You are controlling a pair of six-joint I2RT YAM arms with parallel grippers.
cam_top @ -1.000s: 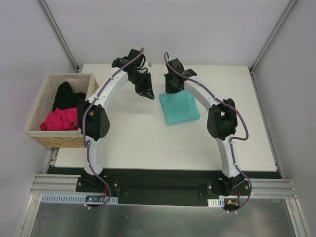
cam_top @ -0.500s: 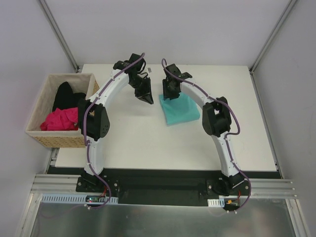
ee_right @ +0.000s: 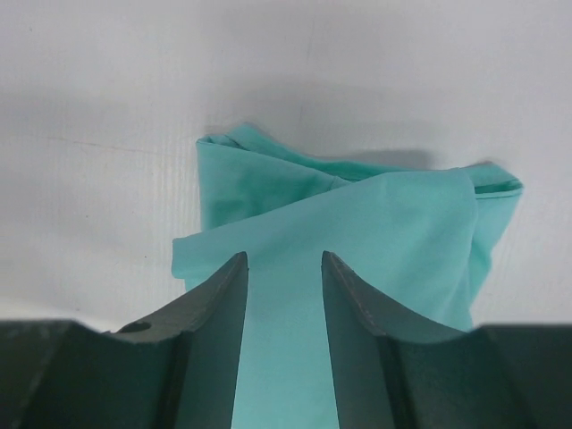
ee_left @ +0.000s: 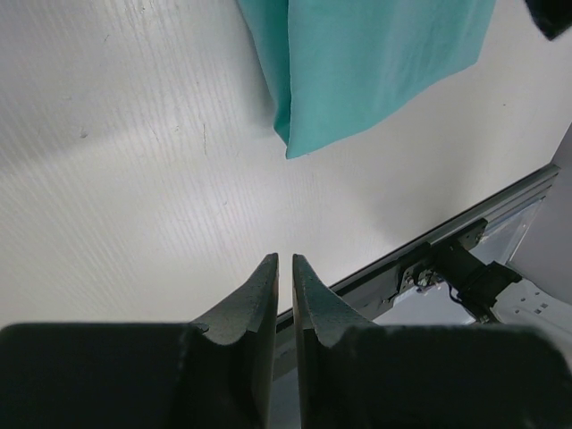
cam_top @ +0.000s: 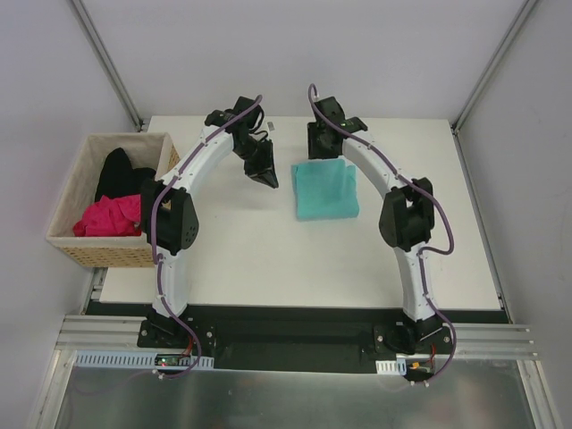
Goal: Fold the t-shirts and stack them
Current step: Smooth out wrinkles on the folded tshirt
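We look down on a white desk [cam_top: 268, 259] with two white robot arms bolted at its near edge, the left arm [cam_top: 198, 163] and the right arm [cam_top: 386, 177], both curving inward toward the far edge. A woven wicker basket [cam_top: 112, 256] stands against the desk's left edge, by the far left corner. A teal t-shirt [cam_top: 326, 189] lies folded into a neat rectangle on the desk, close to the far edge and a little right of the middle. Inside the basket we see a magenta t-shirt [cam_top: 109, 217] bunched toward the near side and a black t-shirt [cam_top: 121, 174] heaped behind it. The right pincer [ee_right: 284, 259] hangs over the far edge of the teal t-shirt, released, its two fingers parted with the cloth lying loose on the desk beneath them. The left pincer [ee_left: 285, 259] hovers over bare desk just left of the teal t-shirt, apart from it, clenched to a thin slit and grasping nothing.
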